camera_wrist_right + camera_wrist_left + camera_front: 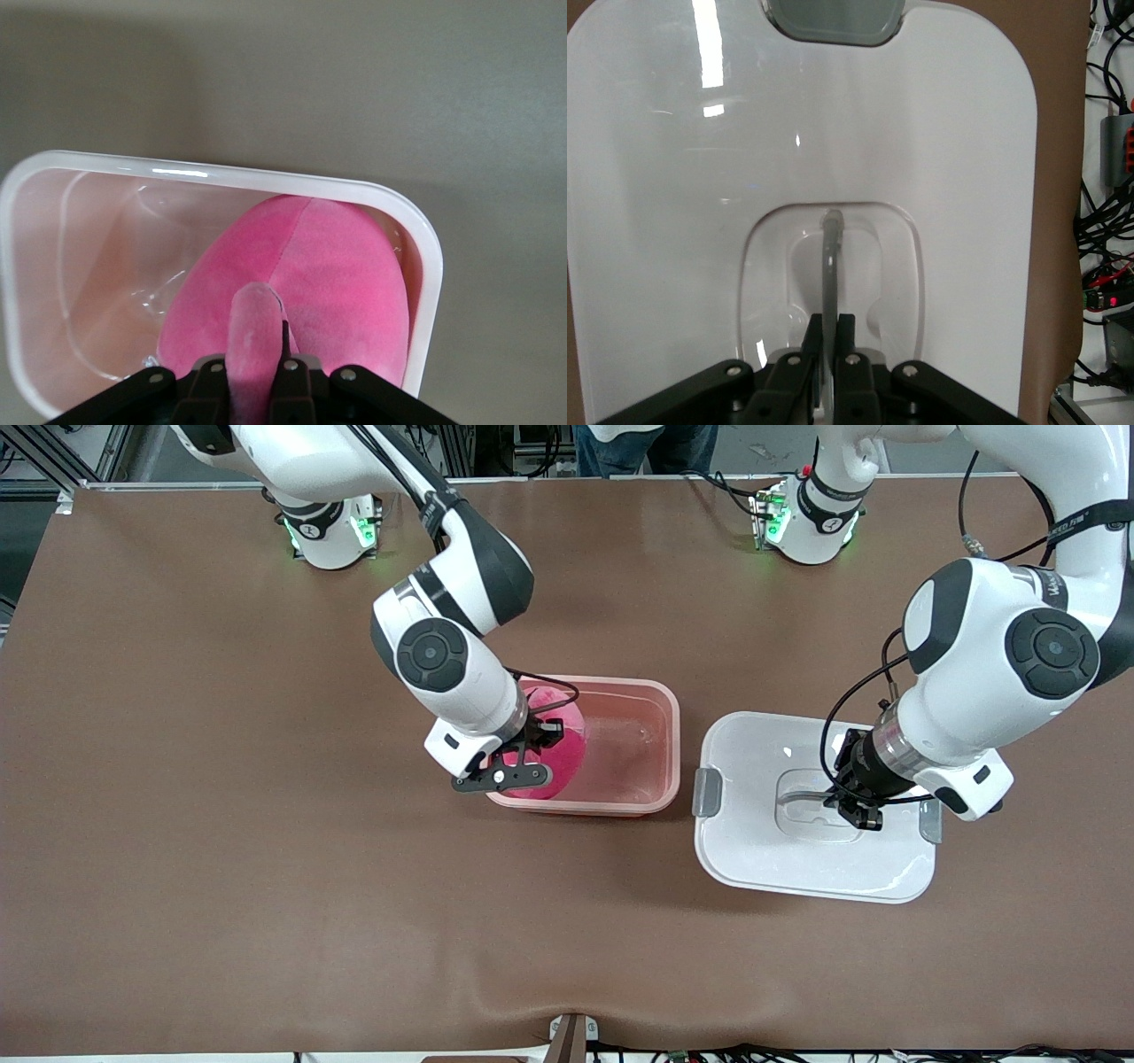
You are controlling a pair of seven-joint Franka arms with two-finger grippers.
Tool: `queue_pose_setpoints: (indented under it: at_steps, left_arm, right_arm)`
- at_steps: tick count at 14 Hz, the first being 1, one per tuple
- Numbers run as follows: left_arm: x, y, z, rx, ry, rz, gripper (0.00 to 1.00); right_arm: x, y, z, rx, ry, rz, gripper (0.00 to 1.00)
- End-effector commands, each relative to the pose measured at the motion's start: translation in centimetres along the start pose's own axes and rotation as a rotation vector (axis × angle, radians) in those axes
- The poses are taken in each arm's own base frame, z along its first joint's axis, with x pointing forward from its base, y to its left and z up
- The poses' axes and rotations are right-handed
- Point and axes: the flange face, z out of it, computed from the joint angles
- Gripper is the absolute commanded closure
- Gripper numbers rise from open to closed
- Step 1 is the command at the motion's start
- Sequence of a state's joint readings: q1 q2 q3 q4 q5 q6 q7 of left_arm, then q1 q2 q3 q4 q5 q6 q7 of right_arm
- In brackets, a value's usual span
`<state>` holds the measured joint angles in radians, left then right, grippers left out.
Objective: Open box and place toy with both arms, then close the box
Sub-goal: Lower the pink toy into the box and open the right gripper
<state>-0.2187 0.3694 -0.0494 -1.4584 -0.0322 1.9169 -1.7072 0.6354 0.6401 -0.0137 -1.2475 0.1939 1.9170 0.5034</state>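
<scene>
Nearest the camera is the white lid [815,815], held up above the table beside the box toward the left arm's end, grey clips at its ends. The left gripper [858,812] is down in its recess, fingers pressed together on the grey handle [831,266]. Next in size, the pink box [620,744] stands open, and the right gripper [524,755] hangs over the end nearer the right arm, pinching a pale floppy ear [252,341] of the toy [556,746], whose body sits low inside against the wall. The risks: the plush may cling to the fingers on release and ride back out, and the lid, held only by its thin handle, may tilt and miss the rim.
</scene>
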Motion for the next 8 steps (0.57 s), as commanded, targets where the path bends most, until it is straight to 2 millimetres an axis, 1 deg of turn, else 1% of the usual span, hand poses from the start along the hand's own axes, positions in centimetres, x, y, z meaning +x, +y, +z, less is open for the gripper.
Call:
queue_pose_setpoints:
  at_steps: [1, 4, 5, 7, 8]
  left_arm:
    - [0.5, -1.0, -0.8, 0.004, -0.022, 0.012, 1.00]
    - [0.5, -1.6, -1.3, 0.002, -0.021, 0.013, 1.00]
    - [0.8, -1.6, -1.3, 0.003, -0.019, 0.010, 1.00]
    - [1.0, -1.5, -1.0, 0.006, -0.018, 0.013, 1.00]
    - [1.2, -1.5, -1.0, 0.006, -0.018, 0.010, 1.00]
  right_arm:
    - [-0.1, -0.7, 2.1, -0.038, 0.028, -0.004, 1.00]
    - [-0.1, -0.9, 4.5, -0.050, 0.039, -0.013, 1.00]
    - [-0.4, -1.4, 5.0, -0.067, 0.044, -0.030, 1.00]
    - [-1.3, -2.5, 7.0, -0.093, 0.032, -0.046, 1.00]
    - [-1.4, -3.0, 7.7, -0.100, 0.052, -0.036, 1.00]
